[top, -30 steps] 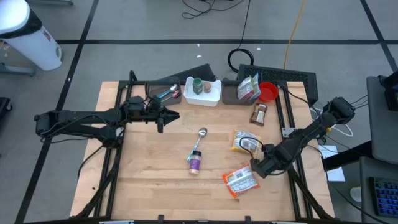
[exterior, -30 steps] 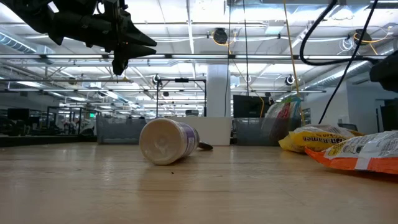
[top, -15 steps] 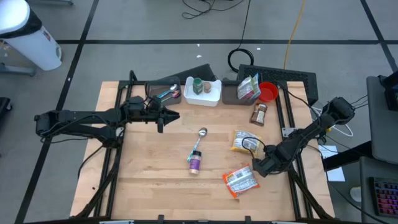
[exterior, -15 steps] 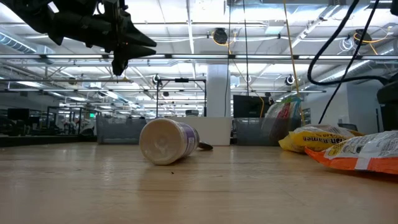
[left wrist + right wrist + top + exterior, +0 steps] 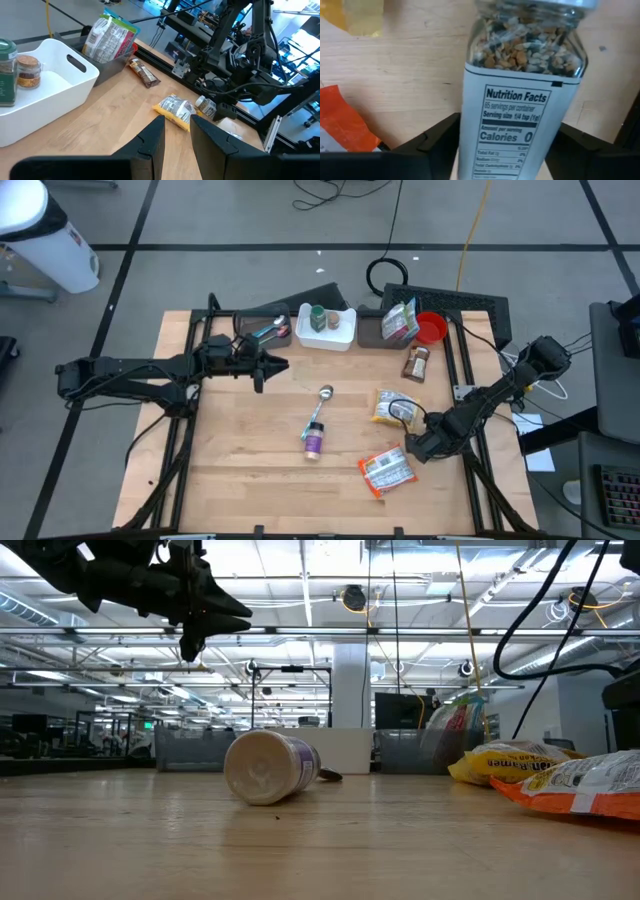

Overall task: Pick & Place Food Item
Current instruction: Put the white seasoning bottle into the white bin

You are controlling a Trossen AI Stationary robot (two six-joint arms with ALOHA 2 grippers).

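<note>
The right pincer [image 5: 415, 446] sits low over the right part of the pale wooden bench [image 5: 230, 450], between a yellow crinkled snack bag [image 5: 392, 407] and an orange-and-white foil packet [image 5: 385, 471]. In the right wrist view a clear glass jar of mixed seeds with a white nutrition label [image 5: 517, 95] lies between its two dark fingers [image 5: 432, 142], which flank the jar's sides; whether they already press on the glass cannot be told. Straddling the jar at its labelled body looks like the setup for a firm side grasp, so the pick step seems to be in hand.

The left pincer [image 5: 262, 368] hangs above the bench's left half, near a white plastic bin [image 5: 340, 333] holding two spice jars. Its fingers [image 5: 150, 142] stand a narrow gap apart with nothing between them, apparently waiting. A toppled purple-labelled tub [image 5: 270, 767] lies mid-bench, well apart from both arms.
</note>
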